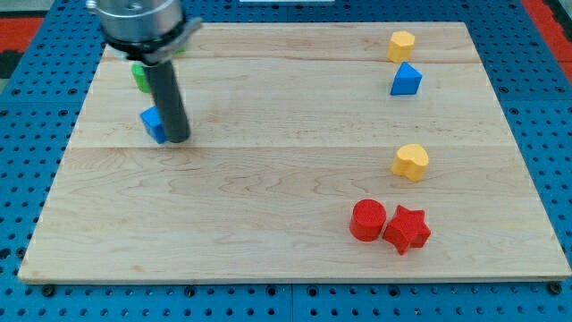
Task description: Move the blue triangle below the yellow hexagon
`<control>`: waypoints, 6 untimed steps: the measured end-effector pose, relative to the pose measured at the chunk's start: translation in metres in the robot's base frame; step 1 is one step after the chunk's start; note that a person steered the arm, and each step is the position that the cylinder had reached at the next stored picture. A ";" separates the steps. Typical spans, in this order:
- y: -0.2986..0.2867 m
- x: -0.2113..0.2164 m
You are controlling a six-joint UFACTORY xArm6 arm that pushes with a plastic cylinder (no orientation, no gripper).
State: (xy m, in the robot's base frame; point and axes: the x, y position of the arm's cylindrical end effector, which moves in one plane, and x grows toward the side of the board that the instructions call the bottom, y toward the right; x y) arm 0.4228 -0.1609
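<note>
The blue triangle sits near the view's top right, just below the yellow hexagon and almost touching it. My tip is far away at the view's left, touching the right side of a blue block whose shape is partly hidden by the rod. The rod rises from there to the arm's grey end at the view's top left.
A green block is mostly hidden behind the rod at the top left. A yellow heart lies at the right middle. A red cylinder and a red star sit together at the lower right. The wooden board lies on a blue pegboard.
</note>
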 end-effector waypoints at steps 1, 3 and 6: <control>0.032 -0.001; 0.297 -0.035; 0.357 -0.104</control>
